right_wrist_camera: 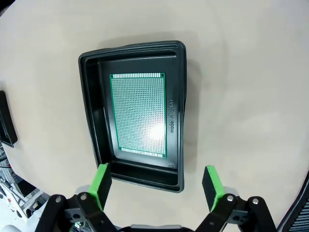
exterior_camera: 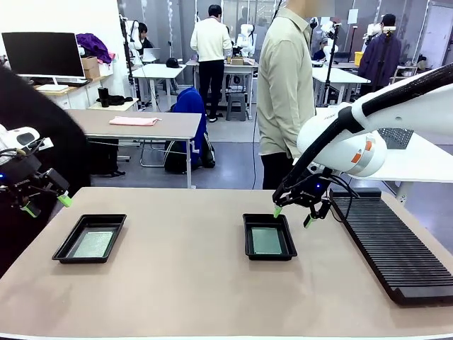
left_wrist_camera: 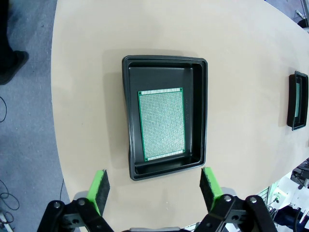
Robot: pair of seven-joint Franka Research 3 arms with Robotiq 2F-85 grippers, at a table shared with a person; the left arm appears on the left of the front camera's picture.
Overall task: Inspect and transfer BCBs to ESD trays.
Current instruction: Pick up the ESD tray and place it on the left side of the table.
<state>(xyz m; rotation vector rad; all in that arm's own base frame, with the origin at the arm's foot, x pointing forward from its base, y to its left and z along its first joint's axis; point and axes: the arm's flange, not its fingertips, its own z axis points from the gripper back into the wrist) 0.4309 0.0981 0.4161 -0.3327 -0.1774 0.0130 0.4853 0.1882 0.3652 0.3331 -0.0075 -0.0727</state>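
Two ESD trays [exterior_camera: 90,239] [exterior_camera: 269,236] on the table [exterior_camera: 198,283], each holding one BCB [exterior_camera: 93,244] [exterior_camera: 267,240] flat; left gripper [exterior_camera: 44,204] and right gripper [exterior_camera: 293,215], jaws apart and empty, hover above them; a misaligned descent risks striking a rim.

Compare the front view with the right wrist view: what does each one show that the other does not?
Front view alone: the person at the far side, the long black ribbed rack, and the left tool raised off the table edge. Right wrist view alone: the board's dotted hole grid, a glare spot on it, and small print on the tray floor. Both share the right tray holding one green board, the other tray farther off, and the right tool, open and empty.
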